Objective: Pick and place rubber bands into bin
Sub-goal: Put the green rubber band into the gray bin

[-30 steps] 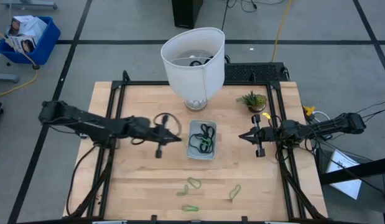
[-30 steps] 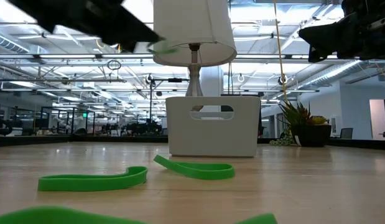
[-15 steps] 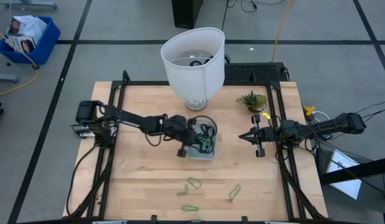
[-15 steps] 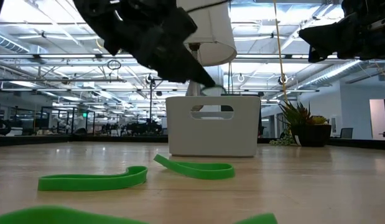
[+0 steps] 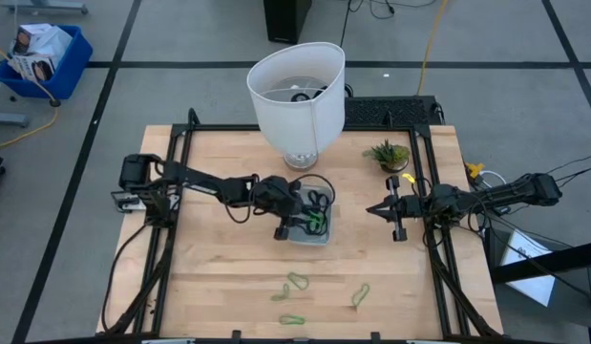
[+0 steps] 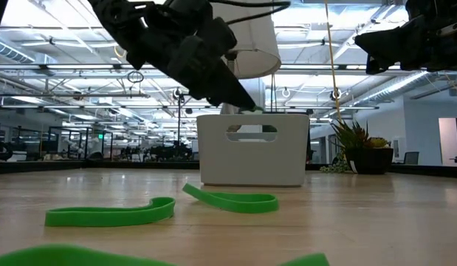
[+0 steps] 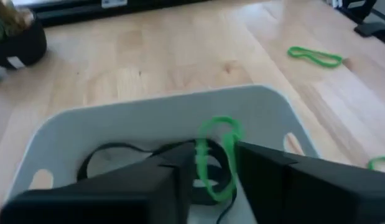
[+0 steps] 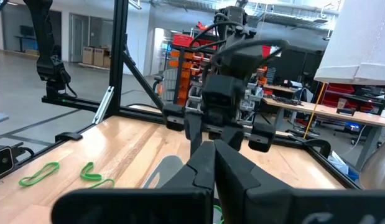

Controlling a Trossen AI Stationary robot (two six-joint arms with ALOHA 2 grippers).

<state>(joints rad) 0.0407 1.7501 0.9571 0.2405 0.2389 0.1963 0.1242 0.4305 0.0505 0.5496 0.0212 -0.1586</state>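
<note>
The bin (image 5: 314,240) stands at mid-table with black rubber bands (image 5: 317,201) and some green ones inside it. My left gripper (image 5: 303,218) slants down over the bin, its fingers parted. A light-green rubber band (image 7: 214,155) sits in the gap between them, over the bin's inside (image 7: 148,118). The low view shows this band at the fingertips (image 6: 250,109), just above the bin's rim (image 6: 250,117). Four more green rubber bands (image 5: 295,283) (image 5: 360,294) (image 5: 292,319) lie flat on the near part of the table. My right gripper (image 5: 371,207) hovers shut to the right of the bin. My left gripper has the green band's loop (image 7: 208,168) standing between its parted fingers (image 7: 180,165), which slant down from the table's left. Whether the band still touches a finger I cannot tell. It hangs over the black bands (image 7: 111,152) in the bin.
A big lamp with a white shade stands just behind the bin. A small potted plant (image 5: 389,153) is at the far right. A blue crate (image 5: 42,57) sits on the floor beyond the far left corner. Black frame rails (image 5: 180,153) run along the table's sides.
My left gripper has swung from left of the bin toward the table's right. It has tipped down until its fingertips stand over the bin, with a green band carried at the tips. For the last half second it has barely moved.
</note>
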